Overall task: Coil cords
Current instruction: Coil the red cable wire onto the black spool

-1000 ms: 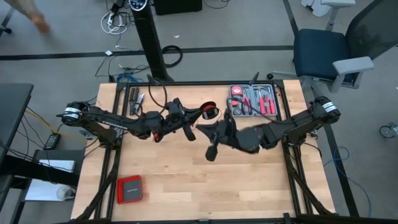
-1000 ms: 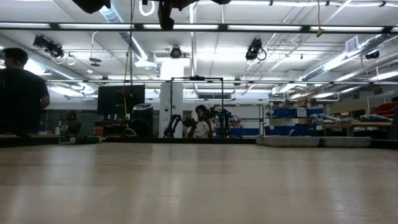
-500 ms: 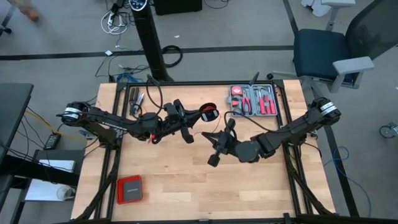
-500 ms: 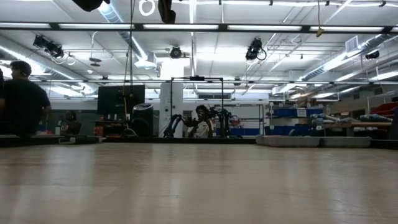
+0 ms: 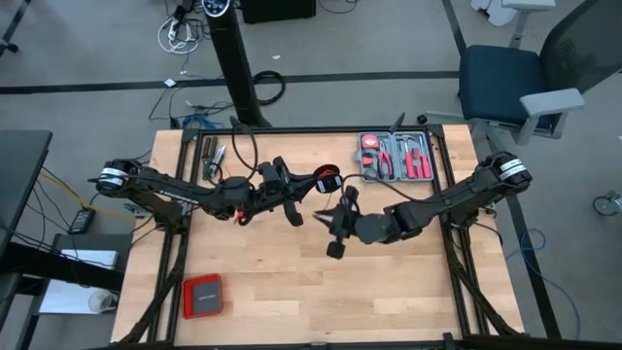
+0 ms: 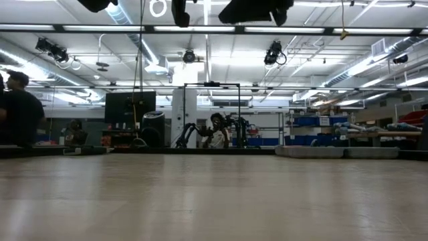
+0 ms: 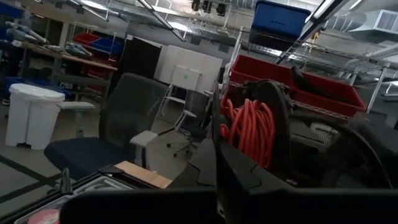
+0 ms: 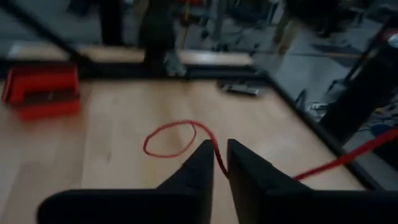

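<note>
The red cord is partly wound into a small coil (image 5: pixel 328 181) (image 7: pixel 249 127) at the tips of my left gripper (image 5: pixel 309 183), which is shut and held above the table's middle. A loose stretch of the cord hangs in a loop (image 8: pixel 171 140) above the wood. From there it runs into the narrow gap of my right gripper (image 8: pixel 219 163) (image 5: pixel 330 228) and climbs away as a slanting strand (image 8: pixel 348 155). My right gripper is slightly open, pointing toward the table's left edge and a little down. I cannot tell whether its fingers touch the cord. My left gripper carries the coiled part of the cord (image 7: pixel 252 134) at its fingertips, several loops side by side against the dark fingers. Whether the loops are pinched or wrapped round the fingers I cannot tell. The fingers come level from the table's left, and the coil is clear of the table.
A grey tool tray (image 5: pixel 394 157) sits at the far right. A flat red box (image 5: pixel 202 295) (image 8: pixel 40 90) lies near the front left corner. Loose tools (image 5: pixel 214 156) lie at the far left. A person (image 6: pixel 20 100) stands in the room beyond the table.
My right gripper has come down toward the table and shifted slightly away from the left gripper; its arm now shows at the top of the low view. The coil and my left gripper have stayed where they were.
</note>
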Available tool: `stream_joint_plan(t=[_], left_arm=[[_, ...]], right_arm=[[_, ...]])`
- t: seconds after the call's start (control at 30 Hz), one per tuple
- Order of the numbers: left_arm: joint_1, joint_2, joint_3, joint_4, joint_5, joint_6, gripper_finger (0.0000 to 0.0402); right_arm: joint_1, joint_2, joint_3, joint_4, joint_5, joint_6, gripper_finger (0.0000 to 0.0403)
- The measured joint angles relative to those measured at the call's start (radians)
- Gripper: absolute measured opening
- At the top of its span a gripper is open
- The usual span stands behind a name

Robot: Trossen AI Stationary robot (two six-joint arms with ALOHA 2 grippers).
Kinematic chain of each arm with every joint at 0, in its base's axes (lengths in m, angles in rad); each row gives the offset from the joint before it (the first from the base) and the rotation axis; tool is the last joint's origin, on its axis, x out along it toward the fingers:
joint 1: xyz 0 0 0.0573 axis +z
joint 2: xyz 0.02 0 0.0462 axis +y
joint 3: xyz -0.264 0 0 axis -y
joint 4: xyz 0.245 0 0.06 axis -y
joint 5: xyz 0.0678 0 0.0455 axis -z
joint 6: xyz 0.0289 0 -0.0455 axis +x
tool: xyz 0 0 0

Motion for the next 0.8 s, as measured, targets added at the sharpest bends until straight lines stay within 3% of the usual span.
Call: stream_joint_plan(t=[0.23, 0.37, 0.67, 0.8], left_arm=[[0.000, 0.000, 0.000, -0.005, 0.000, 0.002, 0.0003], [0.000, 0.000, 0.000, -0.038, 0.000, 0.002, 0.0003], [0.002, 0.000, 0.000, -0.048, -0.004, 0.002, 0.0003], [0.002, 0.000, 0.000, -0.049, -0.002, 0.004, 0.0003]], right_arm=[[0.075, 0.000, -0.001, -0.106, -0.035, 0.059, 0.0127], [0.147, -0.016, 0.028, -0.222, -0.023, -0.008, 0.0168], [0.286, -0.032, 0.220, -0.529, 0.275, -0.181, 0.0169], [0.323, -0.041, 0.278, -0.616, 0.519, -0.152, 0.0159]])
